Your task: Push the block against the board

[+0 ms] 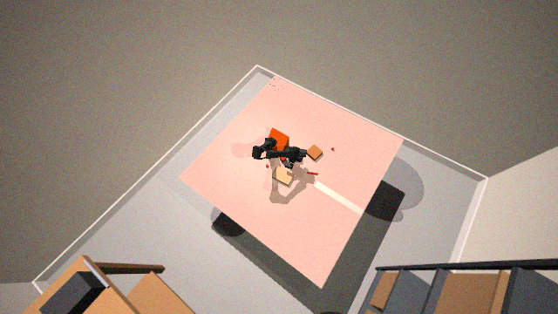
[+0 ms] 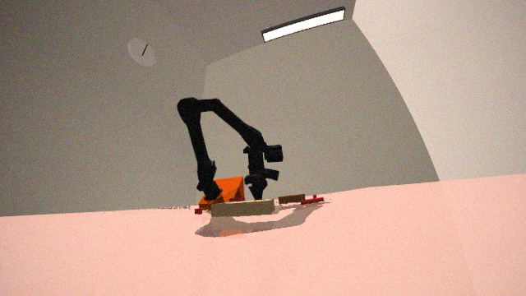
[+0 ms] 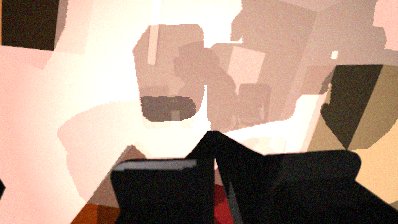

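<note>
The square block (image 1: 315,152) (image 2: 292,199) is orange-brown and lies flat on the table. Its dark side shows in the wrist view (image 3: 30,22) at the top left. The cream board (image 1: 282,176) (image 2: 242,209) (image 3: 382,170) lies flat, with a wide gap between it and the block. My gripper (image 1: 289,166) (image 2: 257,198) (image 3: 212,135) is shut and empty, pointing down close to the table beside the board, on the side toward the arm. It is apart from the block. Whether the fingertips touch the board cannot be told.
A large orange box (image 1: 279,138) (image 2: 231,186) (image 3: 95,214) stands beside the arm's base. A red bar (image 1: 312,174) (image 2: 312,201) lies between the block and a pale strip (image 1: 337,197). Small red pieces lie beyond the block (image 1: 332,149) and left of the board (image 1: 267,166).
</note>
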You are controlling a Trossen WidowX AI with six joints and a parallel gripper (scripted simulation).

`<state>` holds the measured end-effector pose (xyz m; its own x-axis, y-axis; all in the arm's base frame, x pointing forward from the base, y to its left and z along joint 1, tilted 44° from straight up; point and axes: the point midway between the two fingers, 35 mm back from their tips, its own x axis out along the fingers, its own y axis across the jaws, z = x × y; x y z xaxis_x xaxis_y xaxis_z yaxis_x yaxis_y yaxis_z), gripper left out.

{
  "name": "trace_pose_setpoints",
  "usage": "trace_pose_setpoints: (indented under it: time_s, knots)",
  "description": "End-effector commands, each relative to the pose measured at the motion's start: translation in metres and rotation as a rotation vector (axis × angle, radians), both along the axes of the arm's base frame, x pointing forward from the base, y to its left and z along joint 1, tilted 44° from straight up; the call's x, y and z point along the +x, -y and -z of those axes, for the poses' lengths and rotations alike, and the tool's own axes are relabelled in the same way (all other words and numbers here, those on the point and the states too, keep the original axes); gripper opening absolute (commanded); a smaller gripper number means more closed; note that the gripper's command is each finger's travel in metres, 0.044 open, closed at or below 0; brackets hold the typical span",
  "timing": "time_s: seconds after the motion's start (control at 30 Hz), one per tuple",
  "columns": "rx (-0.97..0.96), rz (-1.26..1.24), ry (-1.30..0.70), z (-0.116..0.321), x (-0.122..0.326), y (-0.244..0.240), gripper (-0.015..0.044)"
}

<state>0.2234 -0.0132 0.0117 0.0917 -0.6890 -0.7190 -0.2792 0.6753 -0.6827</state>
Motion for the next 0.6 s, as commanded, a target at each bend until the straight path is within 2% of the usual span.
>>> trace_pose_setpoints:
  time_s: [0.0,0.13,0.27,0.57]
  knots:
    - [-0.001,-0.003,-0.001,0.001,0.008,-0.001,0.0]
    - [0.002,-0.001,0.0,-0.005,0.004,-0.008,0.0]
    - [0.0,-0.003,-0.002,-0.037,-0.001,-0.038,0.0]
    - [-0.003,-0.073,-0.048,-0.03,0.011,-0.05,0.0]
